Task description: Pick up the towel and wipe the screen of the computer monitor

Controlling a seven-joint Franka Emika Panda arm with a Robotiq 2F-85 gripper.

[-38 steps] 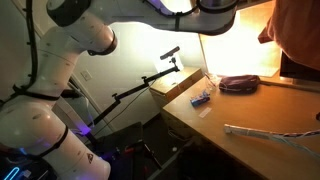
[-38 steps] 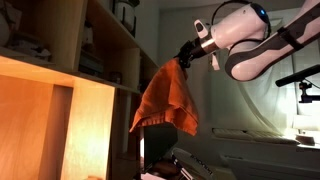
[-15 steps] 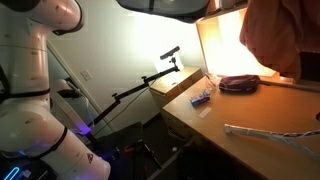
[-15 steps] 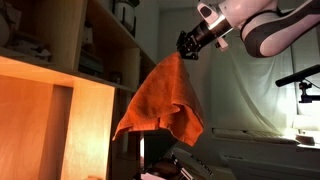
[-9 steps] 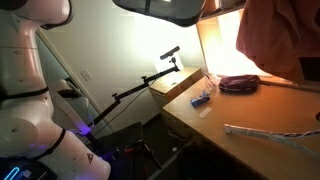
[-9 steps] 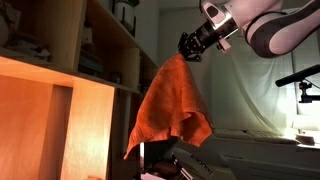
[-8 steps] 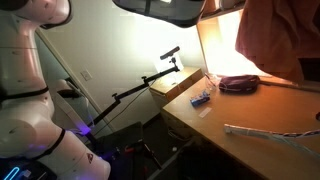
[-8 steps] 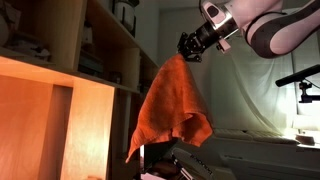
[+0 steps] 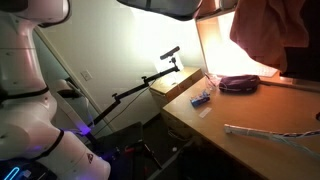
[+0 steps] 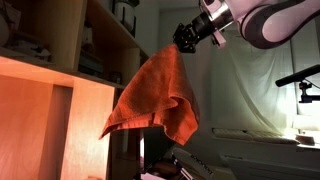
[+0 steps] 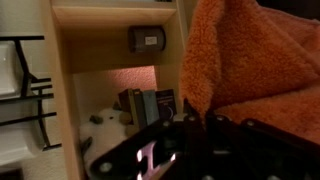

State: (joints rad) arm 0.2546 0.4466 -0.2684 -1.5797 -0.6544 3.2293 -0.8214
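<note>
In an exterior view the towel [image 9: 268, 35] hangs high above the desk [image 9: 250, 115]. In an exterior view the gripper [image 10: 186, 38] pinches its top corner tight, the cloth draping limp below. In the wrist view plush folds fill the right side; soft and light, I judge it will swing, so that corner is where I'd hold it.

In an exterior view the white arm [image 10: 270, 20] comes in high from the upper right edge. Its last links slant down and to the left into a dark wrist and the black tool [image 10: 186, 36], whose jaws are pinched together on the top corner of the towel [image 10: 160, 95] hanging free below. In an exterior view the arm's thick white lower links [image 9: 30, 100] rise along the left edge, and in the wrist view the tool's dark body [image 11: 190, 150] fills the lower edge.
</note>
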